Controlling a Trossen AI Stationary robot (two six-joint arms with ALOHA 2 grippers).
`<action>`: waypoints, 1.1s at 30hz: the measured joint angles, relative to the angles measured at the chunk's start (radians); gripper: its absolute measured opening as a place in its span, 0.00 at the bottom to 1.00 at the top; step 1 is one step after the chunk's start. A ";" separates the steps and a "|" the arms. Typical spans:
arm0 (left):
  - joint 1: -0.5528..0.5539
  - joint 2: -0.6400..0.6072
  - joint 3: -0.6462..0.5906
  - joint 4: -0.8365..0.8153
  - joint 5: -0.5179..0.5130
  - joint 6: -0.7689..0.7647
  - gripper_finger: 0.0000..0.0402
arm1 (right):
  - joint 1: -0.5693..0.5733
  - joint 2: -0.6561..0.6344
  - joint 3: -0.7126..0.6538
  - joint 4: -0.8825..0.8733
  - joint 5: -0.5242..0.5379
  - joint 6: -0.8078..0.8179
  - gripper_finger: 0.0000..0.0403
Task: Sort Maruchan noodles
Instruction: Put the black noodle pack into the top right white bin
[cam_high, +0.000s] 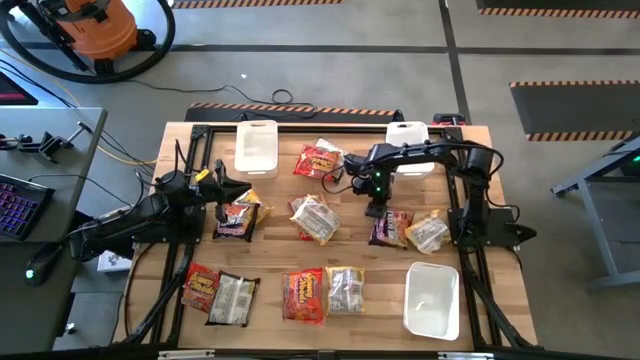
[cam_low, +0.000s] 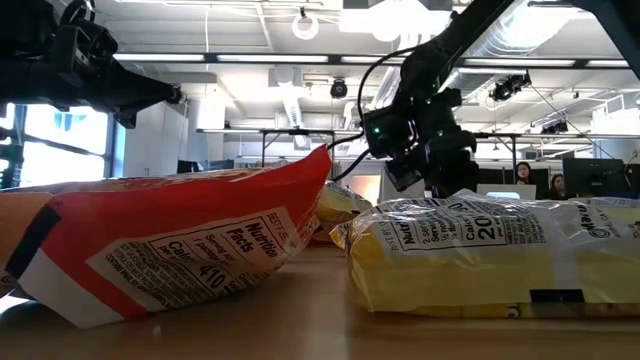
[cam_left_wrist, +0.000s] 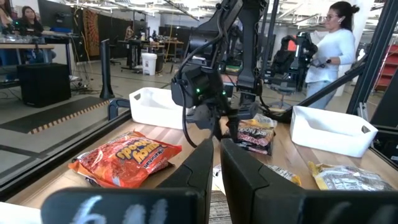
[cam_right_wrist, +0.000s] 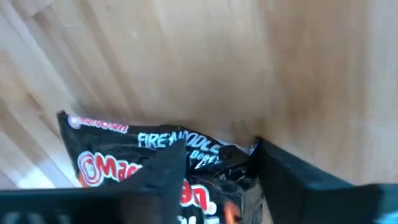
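Observation:
Several Maruchan noodle packets lie flat on the wooden table (cam_high: 270, 255): red ones (cam_high: 318, 160) (cam_high: 304, 295), yellow-white ones (cam_high: 315, 218) (cam_high: 428, 232) and dark ones (cam_high: 237, 218). My right gripper (cam_high: 378, 210) points steeply down at the middle right, closing on a dark packet (cam_high: 390, 230). In the right wrist view this packet (cam_right_wrist: 124, 155) lies between my right gripper's (cam_right_wrist: 221, 180) fingers. My left gripper (cam_left_wrist: 214, 165) hovers level at the left, shut and holding nothing. My right gripper is closing on the dark packet's far end (cam_right_wrist: 217, 155) with its two fingers, coming from above and slanting down. The film is crinkled up between the fingers (cam_right_wrist: 283, 180). The packet's remaining length still lies flat on the table.
Three white bins stand on the table: far left-centre (cam_high: 256, 147), far right under my right arm (cam_high: 410, 135) and near right (cam_high: 432, 298). A black frame (cam_high: 195, 150) rims the table. A person (cam_left_wrist: 329, 46) stands in the room beyond.

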 joint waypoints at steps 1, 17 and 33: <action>0.000 0.000 0.000 0.000 0.000 0.000 0.06 | 0.001 0.000 0.003 -0.008 -0.004 -0.001 0.29; 0.000 0.000 0.000 0.000 0.000 0.000 0.06 | 0.001 -0.032 0.241 -0.106 0.012 0.039 0.00; 0.000 0.000 0.000 0.000 0.000 0.000 0.06 | 0.091 -0.219 0.280 -0.159 0.169 0.309 0.11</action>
